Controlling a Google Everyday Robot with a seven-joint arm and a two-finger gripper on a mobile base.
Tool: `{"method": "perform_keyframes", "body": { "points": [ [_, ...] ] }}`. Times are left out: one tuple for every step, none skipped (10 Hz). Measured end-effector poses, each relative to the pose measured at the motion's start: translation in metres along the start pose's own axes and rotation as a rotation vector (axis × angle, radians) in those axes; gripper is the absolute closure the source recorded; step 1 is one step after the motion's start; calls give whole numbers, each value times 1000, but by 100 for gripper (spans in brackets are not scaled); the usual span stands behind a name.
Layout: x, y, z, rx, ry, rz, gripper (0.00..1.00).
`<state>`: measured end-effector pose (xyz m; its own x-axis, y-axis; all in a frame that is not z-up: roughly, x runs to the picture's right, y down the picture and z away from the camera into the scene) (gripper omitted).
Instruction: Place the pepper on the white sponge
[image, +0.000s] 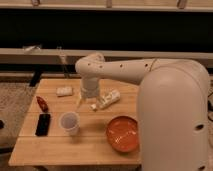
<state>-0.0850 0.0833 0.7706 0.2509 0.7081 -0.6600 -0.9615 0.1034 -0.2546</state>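
Camera view, evening light on the bench: my end effector hangs low over the middle of the top, its fingers apparently spread and holding nothing, just beside a white bottle lying on its side. The pepper lies untouched near the left edge, apart from the sponge, which sits a little behind it and to its right. A black slab lies just in front of the pepper, a cup stands near the slab, and an orange bowl sits toward the right front. As I judge it, the step in hand is the reach for the pepper. I would swing left, passing in front of the sponge, and set the fingers across the pepper's narrow width rather than along it. Then I would come down clear of the slab and close gently on the thicker middle, since glossy, tapered skin could slip out of a pinch near the tip.
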Motion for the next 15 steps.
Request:
{"method": "perform_keyframes", "body": {
  "points": [
    [-4, 1, -5, 9, -21, -11, 20],
    [-12, 9, -8, 11, -37, -24, 20],
    [-24, 21, -11, 14, -59, -40, 20],
    [-36, 36, -14, 16, -79, -56, 20],
    [-50, 54, -17, 19, -102, -79, 20],
    [-62, 71, -19, 22, -126, -101, 20],
    [-76, 99, -21, 21, -155, -134, 20],
    [-86, 122, -22, 22, -177, -163, 20],
    [-94, 140, -22, 24, -191, -187, 20],
    [-104, 165, -22, 27, -210, -221, 20],
    [-112, 191, -20, 39, -222, -262, 20],
    [-115, 214, -17, 49, -233, -300, 20],
    [-114, 247, -11, 67, -245, -359, 20],
    [-113, 263, -7, 81, -252, -392, 20],
    [-114, 283, -1, 97, -257, -430, 20]
  ]
}}
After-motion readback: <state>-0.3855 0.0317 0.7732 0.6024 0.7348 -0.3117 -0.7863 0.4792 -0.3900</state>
